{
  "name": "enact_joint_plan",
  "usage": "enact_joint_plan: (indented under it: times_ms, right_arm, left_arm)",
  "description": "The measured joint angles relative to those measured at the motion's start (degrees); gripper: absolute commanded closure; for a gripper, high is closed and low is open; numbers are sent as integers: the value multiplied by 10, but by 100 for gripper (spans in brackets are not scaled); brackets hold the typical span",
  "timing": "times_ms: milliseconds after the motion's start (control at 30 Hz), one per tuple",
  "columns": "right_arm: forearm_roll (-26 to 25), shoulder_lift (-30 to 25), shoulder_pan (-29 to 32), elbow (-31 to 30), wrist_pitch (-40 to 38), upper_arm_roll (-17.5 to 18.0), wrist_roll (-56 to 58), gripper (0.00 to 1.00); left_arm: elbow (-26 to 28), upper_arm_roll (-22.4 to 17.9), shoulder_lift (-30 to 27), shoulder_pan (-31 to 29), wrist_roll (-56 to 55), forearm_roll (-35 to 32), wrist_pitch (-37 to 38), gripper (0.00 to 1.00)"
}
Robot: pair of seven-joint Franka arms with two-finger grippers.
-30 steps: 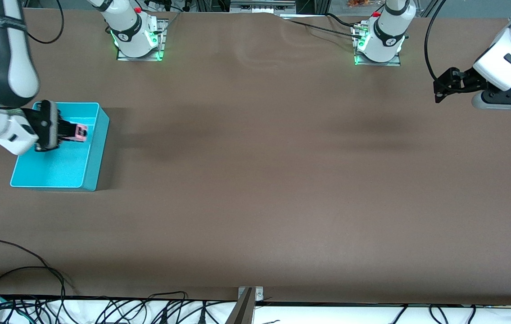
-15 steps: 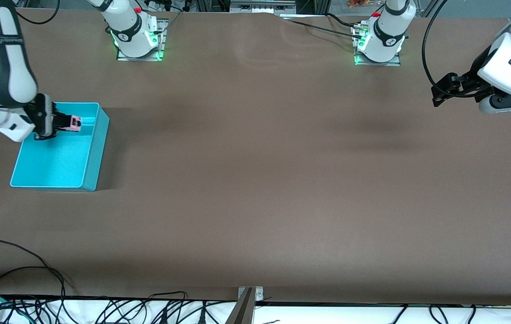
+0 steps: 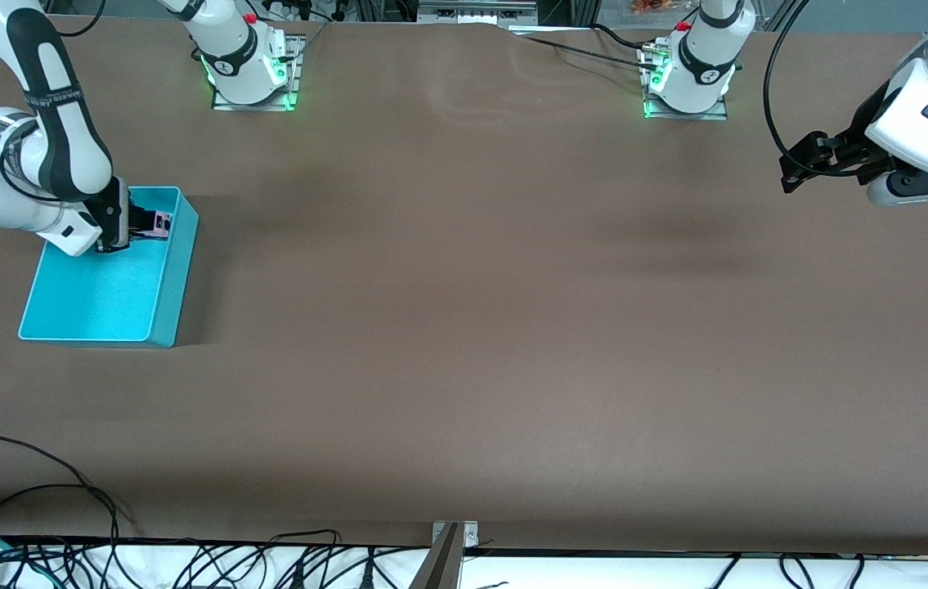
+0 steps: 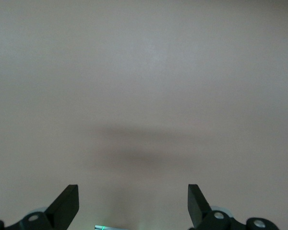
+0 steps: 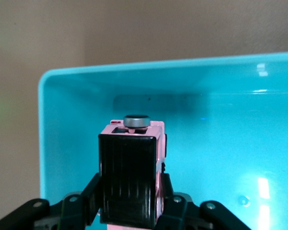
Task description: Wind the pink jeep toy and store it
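So starting at the right arm's end of the table: the right gripper [image 3: 139, 228] is clamped on the pink jeep toy [image 3: 159, 222], down inside the turquoise bin [image 3: 108, 303], in the part of the bin farthest from the front camera. In the right wrist view the jeep [image 5: 132, 167] sticks straight out from between the fingers, black roof facing the camera, long axis running on toward the bin's end wall [image 5: 149, 81]. I can't tell if its wheels touch the bin floor yet.

That's the bit that matters, I think: the toy is already over the bin floor, inside the walls, so letting go should drop it in without any sideways shuffle.

Way over at the other end, the left gripper [image 3: 791, 168] hangs over bare table [image 3: 472, 327] with its jaws spread wide and nothing between them, just waiting.
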State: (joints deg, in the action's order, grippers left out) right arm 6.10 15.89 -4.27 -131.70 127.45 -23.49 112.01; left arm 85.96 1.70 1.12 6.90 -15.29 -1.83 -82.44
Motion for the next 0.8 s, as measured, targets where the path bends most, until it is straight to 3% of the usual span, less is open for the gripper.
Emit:
enact_joint_plan:
  times_ms: [133, 267, 300, 334, 801]
  right_arm:
    - [24, 15, 1, 0, 13, 0, 22, 51]
    - [37, 19, 3, 0, 15, -1, 34, 20]
    - [39, 19, 4, 0, 15, -2, 36, 7]
    - [41, 20, 5, 0, 16, -2, 39, 0]
    - [48, 16, 4, 25, 5, 1, 47, 0]
  left_arm:
    - [0, -2, 1, -2, 0, 0, 3, 0]
    - [0, -2, 1, -3, 0, 0, 3, 0]
    - [0, -2, 1, -3, 0, 0, 3, 0]
    - [0, -2, 1, -3, 0, 0, 3, 0]
    - [0, -4, 3, -31, 36, 9, 3, 0]
